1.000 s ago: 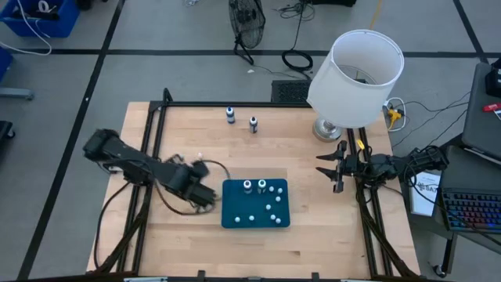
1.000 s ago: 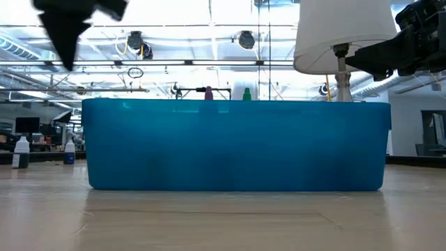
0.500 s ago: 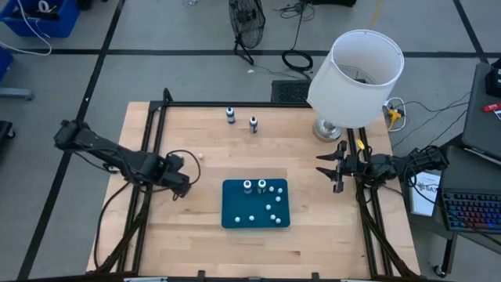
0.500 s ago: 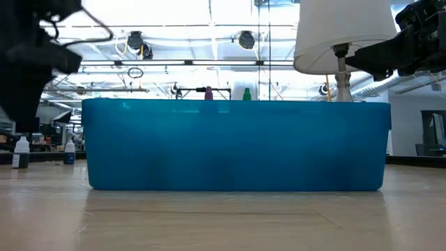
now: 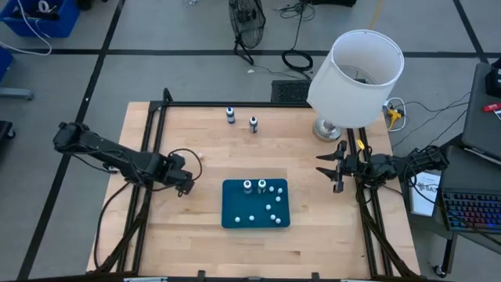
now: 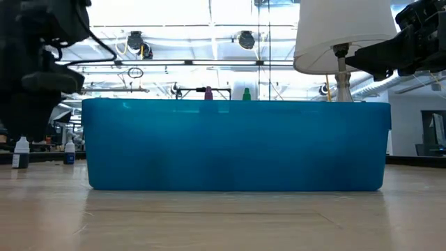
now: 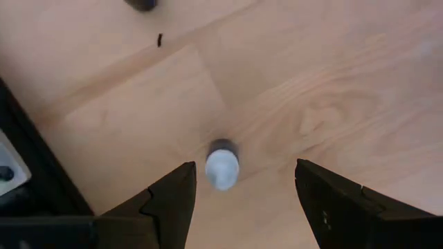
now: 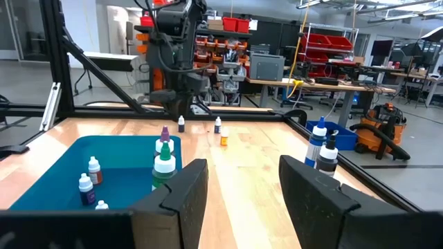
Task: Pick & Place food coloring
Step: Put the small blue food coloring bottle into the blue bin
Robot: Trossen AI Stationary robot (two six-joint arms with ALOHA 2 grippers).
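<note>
Hovering over bare wood at the left side of the table, the left gripper [image 5: 185, 186] stands with its jaws apart and nothing between them, looking straight down on one small white-capped bottle [image 7: 221, 163] that stands upright on the boards between its fingers [image 7: 173, 197], untouched. That bottle [image 5: 200, 156] is well apart from the blue bin [image 5: 235, 205], so it looks to be the piece in hand. In the bin several bottles of food coloring [image 5: 262, 186] already stand, their whitish caps scattered across it, which suggests the sorting is well under way. Left to do, by my reading: this bottle, the other small ones near it, and two more bottles [image 5: 253, 123] near the table's far edge. The left arm reaches in low from the left rail, bent at the elbow, wrist pitched down. Over by the right rail, beside the lamp [image 5: 356, 77], the right gripper [image 5: 333, 173] waits with its fingers parted and empty, facing across the bin.
</note>
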